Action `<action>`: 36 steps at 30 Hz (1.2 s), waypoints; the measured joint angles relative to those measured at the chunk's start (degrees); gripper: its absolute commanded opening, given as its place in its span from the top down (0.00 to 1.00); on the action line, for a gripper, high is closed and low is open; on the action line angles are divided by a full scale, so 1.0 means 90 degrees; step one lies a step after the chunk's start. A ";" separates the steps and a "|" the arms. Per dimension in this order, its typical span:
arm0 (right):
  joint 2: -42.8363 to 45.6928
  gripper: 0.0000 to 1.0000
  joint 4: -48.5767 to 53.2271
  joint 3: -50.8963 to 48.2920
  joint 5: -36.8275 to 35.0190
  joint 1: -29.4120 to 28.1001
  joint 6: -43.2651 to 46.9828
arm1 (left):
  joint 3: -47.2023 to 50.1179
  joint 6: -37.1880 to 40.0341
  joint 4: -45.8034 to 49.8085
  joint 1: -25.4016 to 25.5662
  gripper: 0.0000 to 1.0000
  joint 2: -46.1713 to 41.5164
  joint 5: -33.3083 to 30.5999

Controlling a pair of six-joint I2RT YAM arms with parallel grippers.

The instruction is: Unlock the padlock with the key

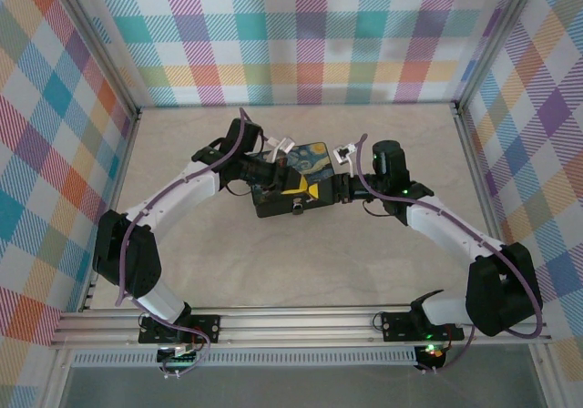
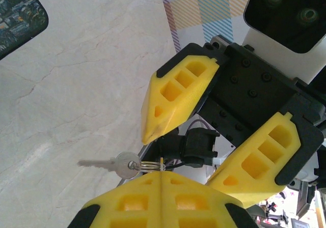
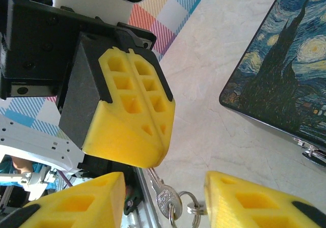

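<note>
The left gripper (image 2: 162, 174) is pinched shut on the ring (image 2: 147, 165), holding the key (image 2: 102, 163) between the spread fingers of the right gripper (image 3: 163, 184), likely for a handover, while the padlock (image 1: 299, 206) seems to hang at the box's (image 1: 310, 164) near edge.

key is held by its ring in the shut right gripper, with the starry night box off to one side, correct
Wrong gripper. The key is held by its ring in the shut left gripper. The left wrist view shows the ring pinched there, with the right gripper open opposite. The starry night box is off to one side.
</note>
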State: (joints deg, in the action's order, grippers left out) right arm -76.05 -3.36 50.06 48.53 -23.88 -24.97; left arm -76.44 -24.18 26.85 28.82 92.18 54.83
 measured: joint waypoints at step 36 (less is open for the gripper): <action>0.0053 0.82 -0.1681 -0.0777 0.0549 0.0034 -0.1253 | 0.0146 -0.0359 -0.0529 -0.0007 1.00 -0.0192 0.0070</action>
State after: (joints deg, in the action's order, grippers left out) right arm -75.57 -18.48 43.07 53.47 -23.57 -36.25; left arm -75.13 -27.42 22.09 28.75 90.45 55.46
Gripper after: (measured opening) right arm 0.178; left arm 0.047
